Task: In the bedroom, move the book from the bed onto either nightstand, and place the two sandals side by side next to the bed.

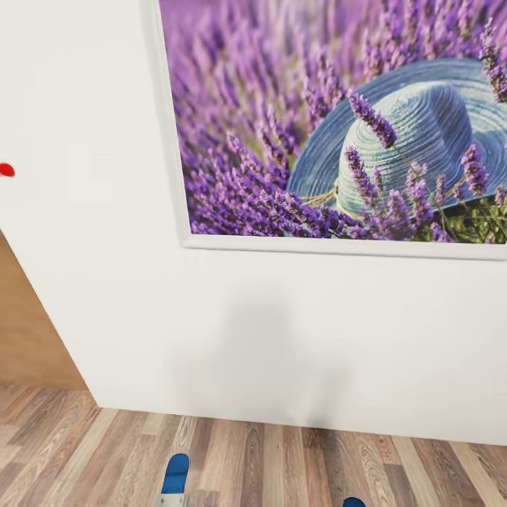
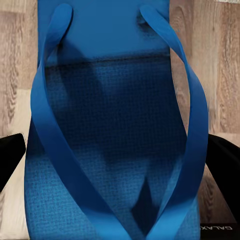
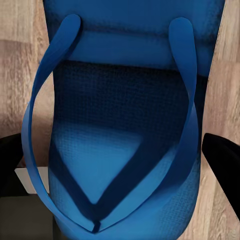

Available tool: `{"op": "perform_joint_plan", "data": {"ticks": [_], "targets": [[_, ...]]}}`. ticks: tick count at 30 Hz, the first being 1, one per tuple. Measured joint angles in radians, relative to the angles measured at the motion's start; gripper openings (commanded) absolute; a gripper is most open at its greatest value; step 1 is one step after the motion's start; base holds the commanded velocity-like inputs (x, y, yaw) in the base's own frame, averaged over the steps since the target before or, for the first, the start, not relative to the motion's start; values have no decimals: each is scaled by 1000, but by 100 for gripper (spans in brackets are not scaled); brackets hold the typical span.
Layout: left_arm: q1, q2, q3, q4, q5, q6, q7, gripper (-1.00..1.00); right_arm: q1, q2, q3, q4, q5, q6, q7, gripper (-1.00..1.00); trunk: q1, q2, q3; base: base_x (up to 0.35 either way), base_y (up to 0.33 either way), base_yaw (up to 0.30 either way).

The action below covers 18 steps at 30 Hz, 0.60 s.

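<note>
A blue flip-flop sandal (image 2: 115, 125) lies lengthwise between the black fingers (image 2: 11, 155) of my left gripper (image 2: 117, 157), which is shut on its sides above the wood floor. My right gripper (image 3: 117, 160) is shut the same way on the second blue sandal (image 3: 125, 130), one black finger (image 3: 222, 160) at each edge. In the head view the tips of both sandals, one (image 1: 175, 473) on the left and one (image 1: 353, 502) further right, poke up at the lower edge. The book, the bed and the nightstand are out of view.
A white wall (image 1: 282, 338) stands close ahead, carrying a large framed lavender picture (image 1: 338, 120) with a blue hat. A brown wooden door (image 1: 28, 331) shows at the left. Light wood-plank floor (image 1: 282, 465) runs along the wall's foot.
</note>
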Motion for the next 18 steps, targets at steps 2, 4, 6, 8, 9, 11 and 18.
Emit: {"op": "perform_joint_plan", "data": {"ticks": [2,4,6,8,9,11,18], "targets": [[0,0,0,0,0,0,0,-100,0,0,0,-1,0,0,0,-100,0,0,0,0,0,258],[0,1,0,0,1,0,0,-100,0,0,0,-1,0,0,0,-100,0,0,0,0,0,258],[0,1,0,0,1,0,0,-100,0,0,0,-1,0,0,0,-100,0,0,0,0,0,258],[0,1,0,1,-1,0,0,-100,0,-1,0,-1,0,0,0,-100,0,0,0,0,0,258],[0,1,0,1,-2,1,1,-100,0,-1,0,-1,0,0,0,-100,0,0,0,0,0,258],[2,1,0,4,-3,2,2,-100,0,-1,0,-1,0,0,0,-100,0,0,0,0,0,258],[77,1,-2,7,-7,6,4,-100,0,-2,0,-1,0,0,0,-100,0,0,0,0,0,258]]}}
